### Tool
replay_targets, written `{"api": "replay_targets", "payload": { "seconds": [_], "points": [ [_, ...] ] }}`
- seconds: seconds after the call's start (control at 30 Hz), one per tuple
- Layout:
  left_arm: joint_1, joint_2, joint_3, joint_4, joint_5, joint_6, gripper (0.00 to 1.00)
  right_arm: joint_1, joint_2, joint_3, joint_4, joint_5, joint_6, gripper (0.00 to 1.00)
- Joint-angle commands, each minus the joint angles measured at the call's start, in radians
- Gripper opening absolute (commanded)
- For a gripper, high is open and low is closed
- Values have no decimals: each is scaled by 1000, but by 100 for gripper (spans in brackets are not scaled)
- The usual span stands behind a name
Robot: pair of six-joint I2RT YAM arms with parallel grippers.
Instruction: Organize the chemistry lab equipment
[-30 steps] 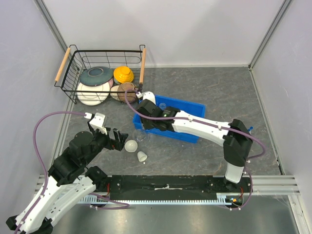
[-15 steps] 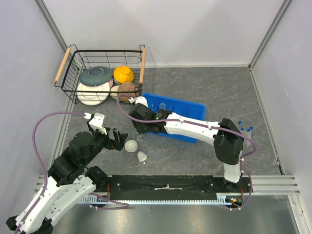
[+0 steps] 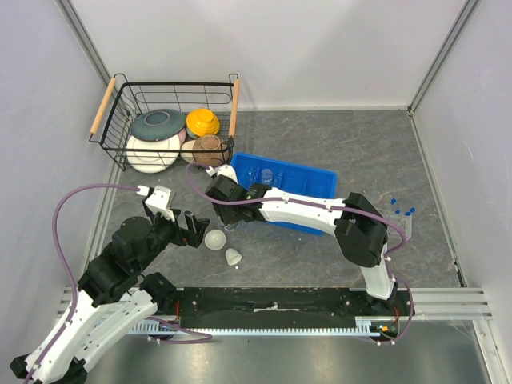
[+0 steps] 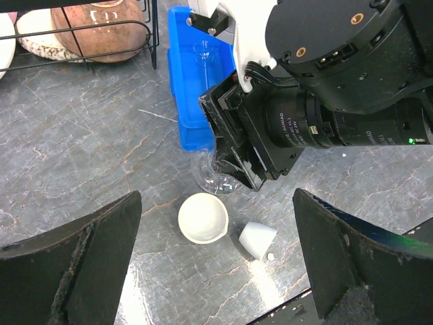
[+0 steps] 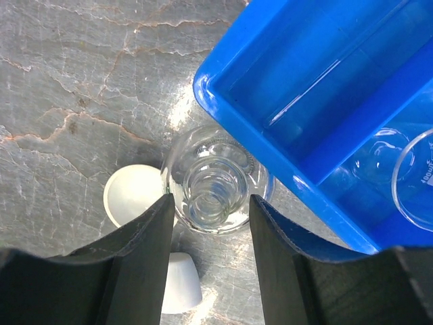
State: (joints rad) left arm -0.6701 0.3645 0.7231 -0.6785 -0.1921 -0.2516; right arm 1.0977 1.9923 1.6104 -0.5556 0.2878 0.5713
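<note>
White-shelled left arm (image 3: 92, 318) and right arm (image 3: 308, 210) with black joint housings (image 3: 374, 234), mauve cables (image 3: 62, 218) along each, black base plate (image 3: 272, 308), brass-toned screws (image 4: 356, 18), white lettering (image 4: 298, 126) and a green light (image 4: 409, 141) on the right wrist motor (image 4: 338, 112), left gripper's (image 4: 216, 196) black wedge fingers (image 4: 74, 264).

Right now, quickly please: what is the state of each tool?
Left tool: open, holding nothing.
Right tool: open, one finger on each side of the neck of the glass flask, not yet closed on it.

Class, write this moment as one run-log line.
right fingers: open, straddling clear flask | flask: upright, beside blue tray | left fingers: open, empty
</note>
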Motion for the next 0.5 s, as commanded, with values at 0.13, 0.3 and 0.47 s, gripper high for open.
{"api": "replay_targets", "payload": {
  "seconds": [0.13,0.3,0.47],
  "points": [
    [-2,-13,-2,28,-15,21,100,5,25,66,13,10,-5,53],
    [-2,-10,-2,28,-15,23,100,5,30,69,10,14,-8,43],
    [-2,-10,-2,27,-17,21,100,5,31,65,3,19,-8,43]
  ]
}}
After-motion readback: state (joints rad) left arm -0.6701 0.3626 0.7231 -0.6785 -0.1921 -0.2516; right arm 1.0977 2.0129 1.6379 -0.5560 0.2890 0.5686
